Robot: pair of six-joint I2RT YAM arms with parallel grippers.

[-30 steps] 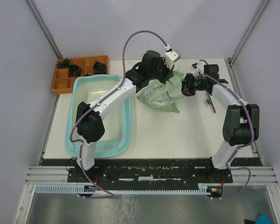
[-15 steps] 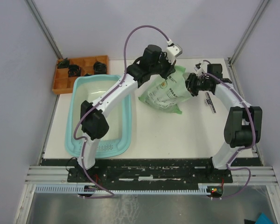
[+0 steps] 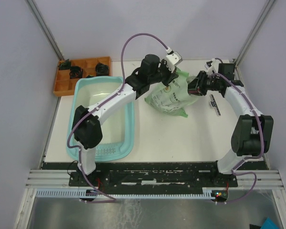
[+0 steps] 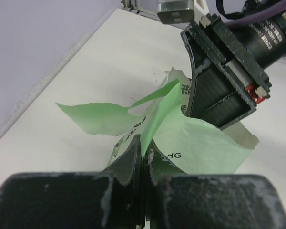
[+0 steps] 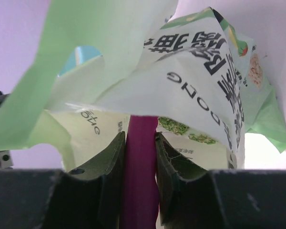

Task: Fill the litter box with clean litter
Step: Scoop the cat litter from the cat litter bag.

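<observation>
**A:** Start big. What sits where?

**B:** A white table. On its left side lies the litter box, long side running near to far, ribbed ledge at the near end, whitish floor showing. Just beyond its far left corner is an orange tray with dark parts in its compartments.

**A:** And the bag?

**B:** The light green and white bag lies far and middle on the table, right of the litter box, its torn top raised.

**A:** Any writing?

**B:** Large East Asian characters, upside down in the right wrist view; I cannot read them. Below them is a Latin word with a double O and a G, also inverted, not legible whole. A grainy green patch shows under the fold; print or granules, I cannot tell.

**A:** The grippers?

**B:** The left gripper is pinched tight on a flap of the bag's top edge. The right gripper, at the bag's right side, is clamped narrow around the stem of a magenta scoop, which runs up under the bag's folds.
</observation>
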